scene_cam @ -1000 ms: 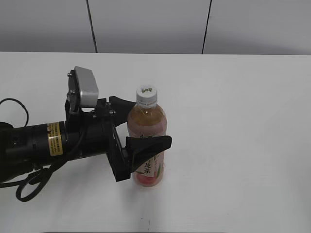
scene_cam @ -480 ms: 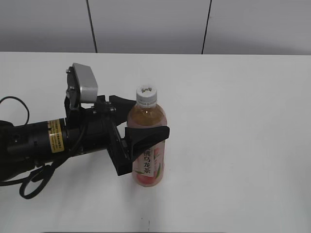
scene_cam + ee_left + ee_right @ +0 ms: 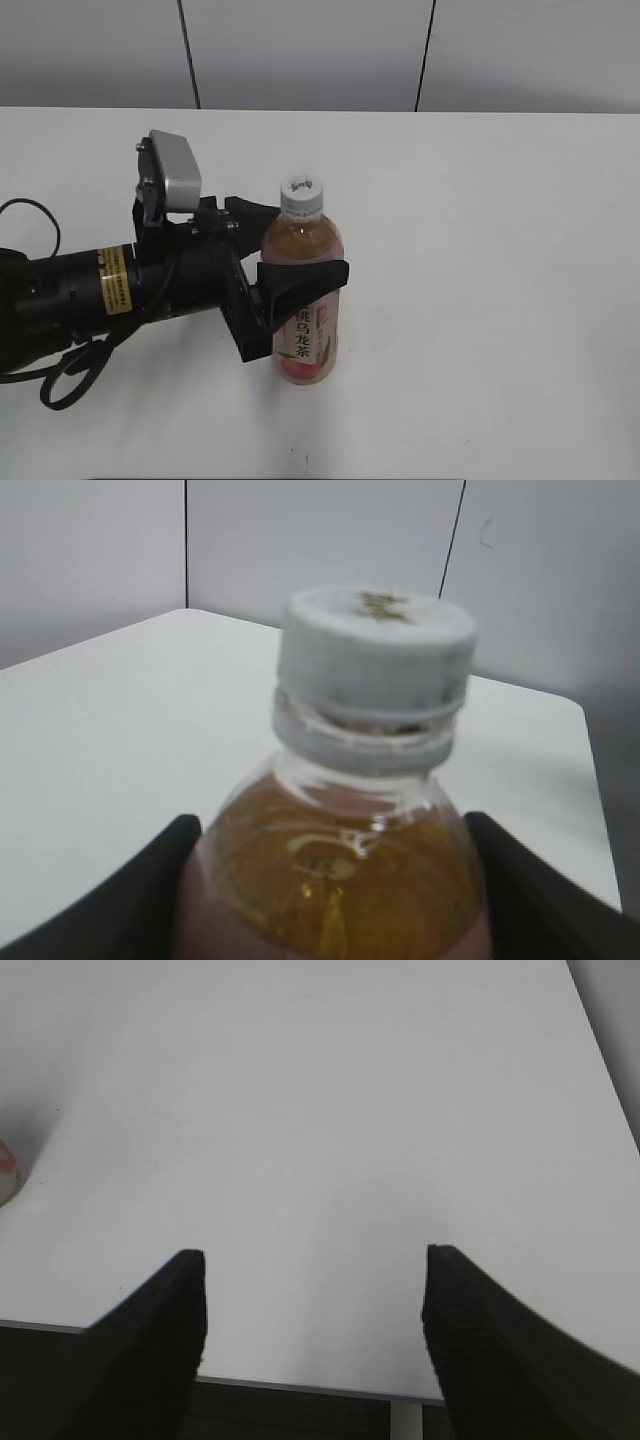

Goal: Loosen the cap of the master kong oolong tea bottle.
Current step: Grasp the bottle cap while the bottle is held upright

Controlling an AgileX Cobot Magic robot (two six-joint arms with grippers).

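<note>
**Bottle clamped at the shoulder on a bare white worktop**

A tall clear plastic bottle of pale amber tea with a pink-and-white label [image 3: 304, 335] stands upright on the smooth white worktop [image 3: 500, 250], a little left of the middle and towards the near edge in the exterior view. Its small round white plastic screw cap [image 3: 301, 192], with a small dark mark printed on top, sits on the neck. The black left gripper [image 3: 290, 245] reaches in from the left and is clenched on the bottle: one finger [image 3: 305, 280] lies across the front just above the label, the other passes behind at the shoulder. In the left wrist view the bottle [image 3: 335, 875] fills the frame, with a dark finger [image 3: 120, 900] pressed to either flank and the cap [image 3: 375, 660] above them, untouched.

The right gripper [image 3: 315, 1300] hangs released over a bare stretch of the worktop [image 3: 320, 1110], its two black fingers well apart with nothing between them. A pinkish sliver shows at the left edge of that view; I cannot tell what it is.

The worktop is matte, plain white and unmarked. Behind it rises a pale grey wall [image 3: 310, 50] of flat panels, divided by thin dark vertical seams.
</note>
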